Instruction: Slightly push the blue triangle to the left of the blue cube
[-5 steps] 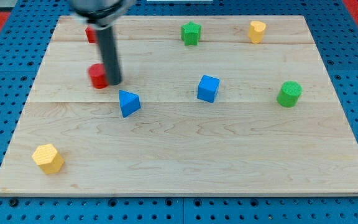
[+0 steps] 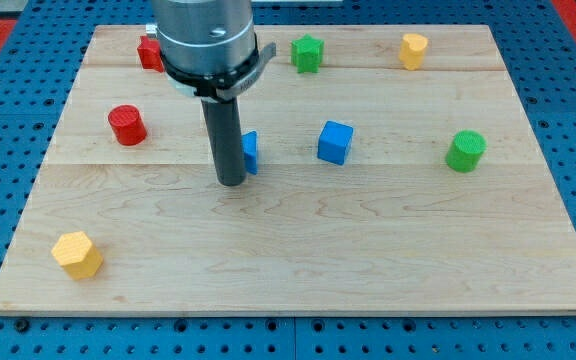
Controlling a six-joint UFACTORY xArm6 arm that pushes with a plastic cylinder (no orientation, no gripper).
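Note:
The blue triangle (image 2: 250, 152) lies on the wooden board, mostly hidden behind my rod. The blue cube (image 2: 335, 142) sits to its right, a clear gap between them. My tip (image 2: 230, 182) rests on the board at the triangle's left side, touching or nearly touching it. The arm's grey body hangs over the board's upper middle.
A red cylinder (image 2: 127, 125) stands left of my rod. A red block (image 2: 149, 53), a green star (image 2: 307, 53) and a yellow block (image 2: 413, 50) lie along the top. A green cylinder (image 2: 465, 151) is at the right, a yellow hexagonal block (image 2: 77, 254) at the bottom left.
My rod moved right and down, from beside the red cylinder to the triangle's left side. The blue triangle shifted right toward the blue cube. The red cylinder now sits further left.

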